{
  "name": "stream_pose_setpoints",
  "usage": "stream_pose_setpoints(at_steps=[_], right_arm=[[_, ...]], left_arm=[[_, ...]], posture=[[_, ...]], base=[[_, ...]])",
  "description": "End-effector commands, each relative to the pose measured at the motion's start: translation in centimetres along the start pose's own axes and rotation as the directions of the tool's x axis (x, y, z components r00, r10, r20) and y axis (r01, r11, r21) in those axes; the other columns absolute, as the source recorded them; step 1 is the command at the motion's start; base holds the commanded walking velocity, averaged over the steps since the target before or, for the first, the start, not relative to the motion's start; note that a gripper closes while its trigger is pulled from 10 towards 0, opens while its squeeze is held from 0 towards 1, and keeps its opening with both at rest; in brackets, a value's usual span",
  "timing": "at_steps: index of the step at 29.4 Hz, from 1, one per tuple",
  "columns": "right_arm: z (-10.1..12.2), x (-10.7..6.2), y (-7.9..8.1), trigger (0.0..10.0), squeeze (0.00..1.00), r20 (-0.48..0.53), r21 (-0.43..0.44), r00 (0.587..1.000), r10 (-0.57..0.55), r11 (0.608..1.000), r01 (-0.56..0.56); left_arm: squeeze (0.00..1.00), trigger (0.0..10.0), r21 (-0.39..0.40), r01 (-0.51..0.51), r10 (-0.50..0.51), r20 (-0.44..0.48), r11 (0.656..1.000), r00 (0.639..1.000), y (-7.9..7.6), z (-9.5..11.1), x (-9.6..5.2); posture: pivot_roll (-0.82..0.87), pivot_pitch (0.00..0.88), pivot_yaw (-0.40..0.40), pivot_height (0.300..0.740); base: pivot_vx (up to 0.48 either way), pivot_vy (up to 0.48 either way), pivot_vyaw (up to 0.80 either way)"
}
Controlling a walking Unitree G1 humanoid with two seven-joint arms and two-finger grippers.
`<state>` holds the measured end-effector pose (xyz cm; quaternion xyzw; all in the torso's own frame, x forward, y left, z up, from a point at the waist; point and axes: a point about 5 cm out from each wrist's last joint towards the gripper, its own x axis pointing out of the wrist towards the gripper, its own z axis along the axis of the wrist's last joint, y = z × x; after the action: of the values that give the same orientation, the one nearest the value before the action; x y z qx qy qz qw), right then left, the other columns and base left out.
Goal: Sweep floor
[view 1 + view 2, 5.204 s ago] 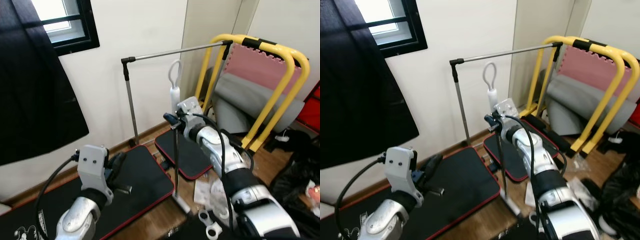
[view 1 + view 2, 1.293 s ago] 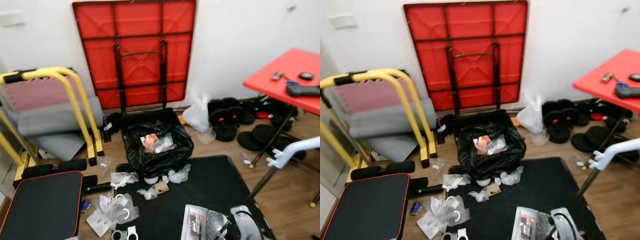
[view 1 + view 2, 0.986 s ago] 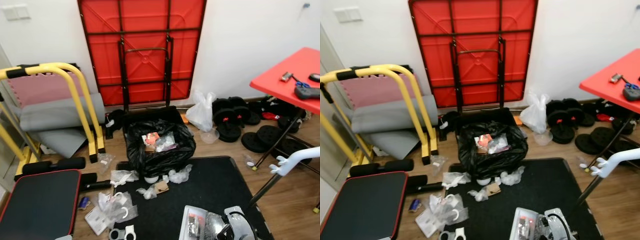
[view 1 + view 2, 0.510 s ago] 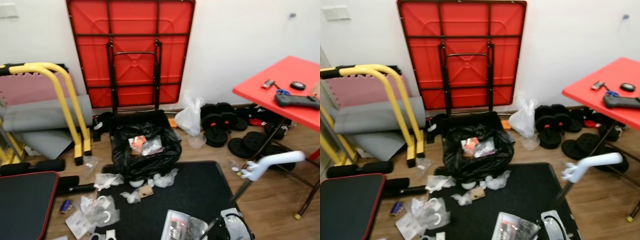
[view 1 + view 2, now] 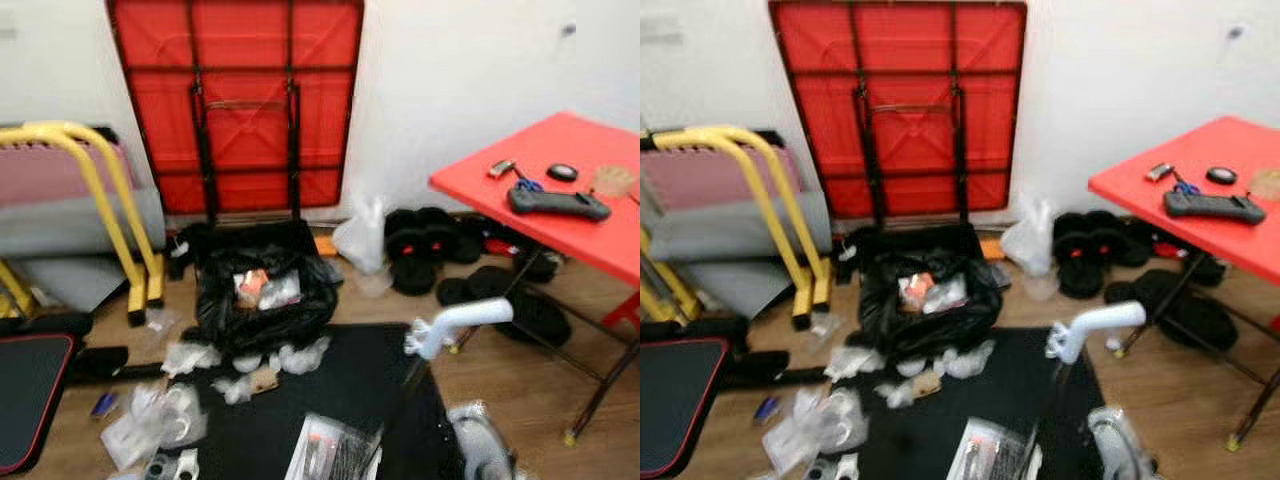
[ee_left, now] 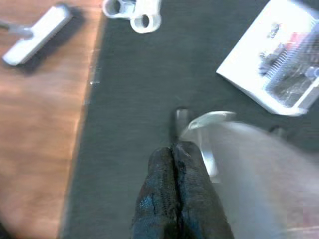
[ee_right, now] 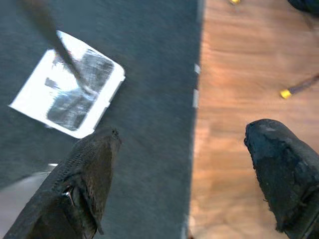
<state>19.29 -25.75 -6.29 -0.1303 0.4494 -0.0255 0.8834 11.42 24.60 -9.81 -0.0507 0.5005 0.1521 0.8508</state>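
Note:
Litter lies on the wooden floor: crumpled plastic wrappers (image 5: 150,420) and white scraps (image 5: 290,357) around an open black rubbish bag (image 5: 262,300). A white curved handle (image 5: 460,320) on a dark shaft rises at a slant over the black mat (image 5: 300,400). A white broom head (image 6: 35,35) lies on the wood in the left wrist view. My left gripper (image 6: 174,164) hangs shut above the mat with nothing seen between its fingers. My right gripper (image 7: 184,174) is open over the mat's edge, and a thin dark shaft (image 7: 50,30) crosses beyond it. The silver right arm (image 5: 480,450) shows at the bottom.
A folded red table (image 5: 235,100) leans on the wall behind the bag. A red table (image 5: 540,215) stands at the right with black weight plates (image 5: 420,250) under it. A yellow frame (image 5: 95,200) and a bench pad (image 5: 25,400) are at the left. A white packet (image 5: 335,455) lies on the mat.
The camera has swung right from the clothes rack to this corner and keeps panning right. The white handle has moved left, over the mat.

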Motion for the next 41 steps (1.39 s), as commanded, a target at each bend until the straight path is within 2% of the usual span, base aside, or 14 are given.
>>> stream_pose_setpoints(at_steps=[1, 11, 14, 15, 16, 17, 19, 24, 28, 31, 34, 38, 39, 41], right_arm=[[1.4, 0.2, 0.1, 10.0, 0.00, 0.057, 0.024, 0.998, -0.011, 1.000, 0.009], [8.1, 0.0, -3.4, 10.0, 0.00, 0.274, 0.052, 0.957, -0.098, 0.995, 0.087], [12.2, -0.9, -5.3, 10.0, 0.00, 0.428, 0.130, 0.896, -0.116, 0.989, 0.066], [12.2, -0.9, -5.3, 10.0, 0.00, 0.428, 0.130, 0.896, -0.116, 0.989, 0.066], [13.2, -1.3, -5.8, 10.0, 0.00, 0.471, 0.149, 0.875, -0.116, 0.988, 0.051], [13.2, -1.3, -5.8, 10.0, 0.00, 0.471, 0.149, 0.875, -0.116, 0.988, 0.051], [14.0, -1.9, -7.2, 10.0, 0.00, 0.508, 0.167, 0.847, -0.159, 0.982, 0.085], [13.1, -2.4, -9.6, 10.0, 0.00, 0.463, 0.175, 0.839, -0.286, 0.957, 0.230], [12.7, -2.9, -11.1, 10.0, 0.00, 0.444, 0.207, 0.819, -0.363, 0.931, 0.300], [15.8, -5.9, -15.1, 10.0, 0.00, 0.539, 0.417, 0.638, -0.550, 0.832, 0.366], [17.1, -6.8, -15.7, 10.0, 0.00, 0.583, 0.456, 0.584, -0.565, 0.822, 0.341], [25.3, -11.6, -14.4, 10.0, 0.00, 0.834, 0.417, 0.351, -0.425, 0.903, 0.101], [25.3, -11.6, -14.4, 10.0, 0.00, 0.834, 0.417, 0.351, -0.425, 0.903, 0.101], [28.0, -13.6, -12.9, 10.0, 0.00, 0.896, 0.363, 0.264, -0.357, 0.931, 0.026]], left_arm=[[0.00, 10.0, -0.005, -0.024, 0.024, 0.001, 1.000, 1.000, 0.9, 0.2, 0.0], [0.00, 10.0, 0.005, -0.022, 0.020, 0.238, 1.000, 0.971, 3.2, 5.8, -0.1], [0.00, 10.0, 0.077, 0.019, -0.055, 0.506, 0.997, 0.860, 3.1, 10.8, -1.3], [0.00, 10.0, 0.077, 0.019, -0.055, 0.506, 0.997, 0.860, 3.1, 10.8, -1.3], [0.00, 10.0, 0.103, 0.033, -0.089, 0.603, 0.994, 0.793, 2.6, 12.8, -2.2], [0.00, 10.0, 0.103, 0.033, -0.089, 0.603, 0.994, 0.793, 2.6, 12.8, -2.2], [0.00, 10.0, 0.150, 0.038, -0.138, 0.742, 0.988, 0.656, 1.5, 15.5, -4.8], [0.00, 10.0, 0.161, 0.013, -0.140, 0.809, 0.987, 0.570, 1.3, 16.9, -7.0], [0.00, 10.0, 0.157, 0.002, -0.132, 0.822, 0.988, 0.554, 1.4, 17.2, -7.5], [0.00, 10.0, 0.160, -0.014, -0.130, 0.850, 0.987, 0.510, 1.2, 18.0, -8.3], [0.00, 10.0, 0.162, -0.014, -0.134, 0.856, 0.987, 0.500, 1.0, 18.2, -8.5], [0.00, 10.0, 0.202, 0.014, -0.190, 0.895, 0.979, 0.403, -1.1, 20.4, -10.8], [0.00, 10.0, 0.202, 0.014, -0.190, 0.895, 0.979, 0.403, -1.1, 20.4, -10.8], [0.00, 10.0, 0.230, 0.030, -0.224, 0.899, 0.973, 0.377, -2.3, 20.9, -11.9]], posture=[[-0.09, 0.000, -0.040, 0.740], [-0.09, 0.000, -0.042, 0.740], [-0.09, 0.000, -0.050, 0.740], [-0.09, 0.000, -0.050, 0.740], [-0.09, 0.000, -0.056, 0.740], [-0.09, 0.000, -0.056, 0.740], [-0.09, 0.000, -0.067, 0.740], [-0.09, 0.000, -0.072, 0.740], [-0.09, 0.000, -0.071, 0.740], [-0.11, 0.000, -0.058, 0.740], [-0.11, 0.000, -0.058, 0.740], [-0.11, 0.000, -0.056, 0.740], [-0.11, 0.000, -0.056, 0.740], [-0.11, 0.000, -0.057, 0.740]], base=[[0.000, 0.000, 0.00], [0.000, 0.000, 0.00], [0.000, 0.000, 0.00], [0.000, 0.000, 0.00], [0.000, 0.000, 0.00], [0.000, 0.000, 0.00], [0.000, 0.000, 0.00], [0.000, 0.000, 0.00], [0.000, 0.000, 0.00], [0.000, 0.000, 0.00], [0.000, 0.000, 0.00], [0.000, 0.000, 0.00], [0.000, 0.000, 0.00], [0.000, 0.000, 0.00]])
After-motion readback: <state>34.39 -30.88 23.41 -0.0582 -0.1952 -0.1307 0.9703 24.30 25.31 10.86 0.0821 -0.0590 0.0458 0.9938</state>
